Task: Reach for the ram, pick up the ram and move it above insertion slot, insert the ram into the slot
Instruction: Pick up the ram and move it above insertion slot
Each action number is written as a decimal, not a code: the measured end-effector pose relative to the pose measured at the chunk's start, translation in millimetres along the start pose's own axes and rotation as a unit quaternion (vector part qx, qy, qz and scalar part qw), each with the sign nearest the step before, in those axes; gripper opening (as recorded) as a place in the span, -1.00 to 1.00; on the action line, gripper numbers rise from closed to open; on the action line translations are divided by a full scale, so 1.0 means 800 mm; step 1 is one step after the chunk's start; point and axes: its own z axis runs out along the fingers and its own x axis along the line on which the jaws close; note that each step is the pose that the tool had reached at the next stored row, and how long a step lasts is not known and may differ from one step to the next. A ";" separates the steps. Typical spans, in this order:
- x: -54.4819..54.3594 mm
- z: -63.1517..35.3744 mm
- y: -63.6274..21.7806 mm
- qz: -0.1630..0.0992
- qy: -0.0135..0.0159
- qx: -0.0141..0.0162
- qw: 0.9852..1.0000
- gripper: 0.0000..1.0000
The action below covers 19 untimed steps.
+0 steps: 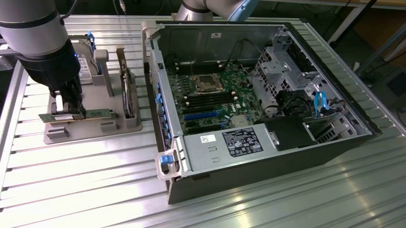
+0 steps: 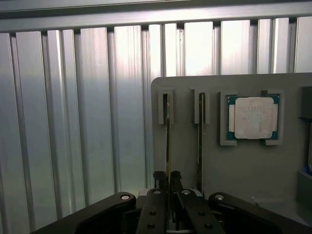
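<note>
— Pincer [image 1: 70, 110] state?
— Clamped on one ram [image 1: 95, 114], which is held just above the grey holder [image 1: 82, 135], near the counter's [image 1: 95, 190] edge at the exterior view's left.
— Counts?
— Two sticks: the gripped one and a second stick [image 2: 200, 141] just beside it, parallel. One processor chip [image 2: 253, 117]. One open computer case [image 1: 266, 161].
— Axis?
— Level, along the counter's ribs. The slot [image 1: 206, 99] lies well apart, inside the case.
</note>
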 end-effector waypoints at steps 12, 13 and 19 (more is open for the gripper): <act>0.001 -0.012 -0.001 0.000 -0.007 0.000 1.000 -0.72; 0.002 -0.020 -0.001 0.000 -0.009 0.000 1.000 -0.72; 0.005 -0.057 -0.003 0.002 -0.030 -0.001 1.000 -0.72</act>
